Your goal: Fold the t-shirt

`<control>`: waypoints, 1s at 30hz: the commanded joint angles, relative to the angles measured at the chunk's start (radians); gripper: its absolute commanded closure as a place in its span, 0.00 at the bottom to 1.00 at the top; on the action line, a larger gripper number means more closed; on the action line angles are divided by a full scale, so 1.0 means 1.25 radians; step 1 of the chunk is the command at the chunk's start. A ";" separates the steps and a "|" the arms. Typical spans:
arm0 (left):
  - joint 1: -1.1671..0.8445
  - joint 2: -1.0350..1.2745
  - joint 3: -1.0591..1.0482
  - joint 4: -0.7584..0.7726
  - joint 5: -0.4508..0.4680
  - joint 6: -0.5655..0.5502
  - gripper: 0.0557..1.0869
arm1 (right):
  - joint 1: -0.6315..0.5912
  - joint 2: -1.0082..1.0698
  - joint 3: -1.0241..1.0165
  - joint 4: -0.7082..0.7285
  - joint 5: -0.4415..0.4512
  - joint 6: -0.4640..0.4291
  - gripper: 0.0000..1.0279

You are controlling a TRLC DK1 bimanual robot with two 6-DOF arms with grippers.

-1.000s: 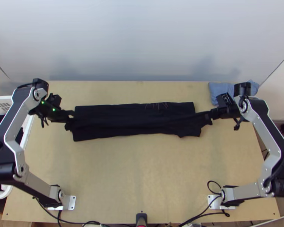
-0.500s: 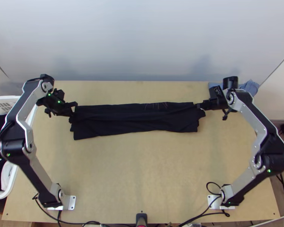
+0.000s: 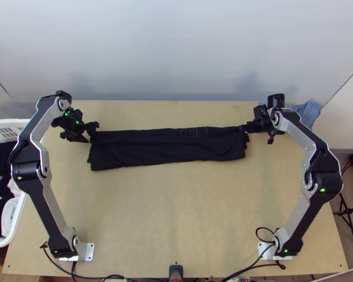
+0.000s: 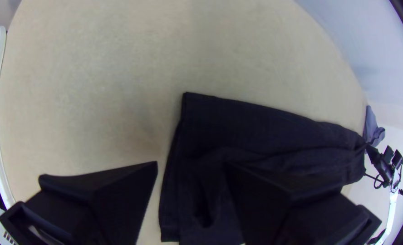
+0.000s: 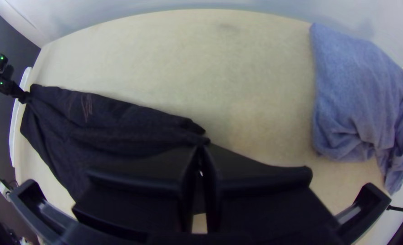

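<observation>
Two grippers at a black t-shirt, one gripping and one open

The black t-shirt [image 3: 167, 149] lies in a long, narrow strip across the far half of the light wooden table [image 3: 176, 207], with creases running along it. How many layers it has, I cannot tell. At its right end, the right gripper [image 3: 244, 128] is clamped on the cloth near the far corner. At its left end, the left gripper [image 3: 90, 133] is beside the far corner, its two black fingers [image 4: 106, 197] wide apart. A crumpled blue cloth [image 3: 309, 112] lies at the table's far right corner. Beside the table's left edge, a white basket [image 3: 20, 216] holds dark and white fabric [image 3: 8, 217].
</observation>
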State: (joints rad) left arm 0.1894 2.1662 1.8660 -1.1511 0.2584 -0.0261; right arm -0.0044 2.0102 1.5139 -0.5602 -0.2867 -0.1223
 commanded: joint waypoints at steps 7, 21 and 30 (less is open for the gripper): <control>0.052 -0.129 -0.030 -0.068 0.015 0.037 0.04 | 0.007 -0.230 -0.050 -0.005 0.005 0.055 0.03; 0.130 -0.271 -0.371 0.105 0.196 0.108 0.04 | -0.075 -0.475 -0.136 -0.130 -0.027 0.013 0.03; 0.103 -0.238 -0.440 0.250 0.257 0.048 0.05 | -0.046 -0.528 -0.071 -0.215 -0.026 0.019 0.03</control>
State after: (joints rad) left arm 0.3374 1.8519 1.3869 -0.9424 0.5381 0.0708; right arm -0.0715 1.4036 1.3788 -0.7586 -0.3187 -0.1009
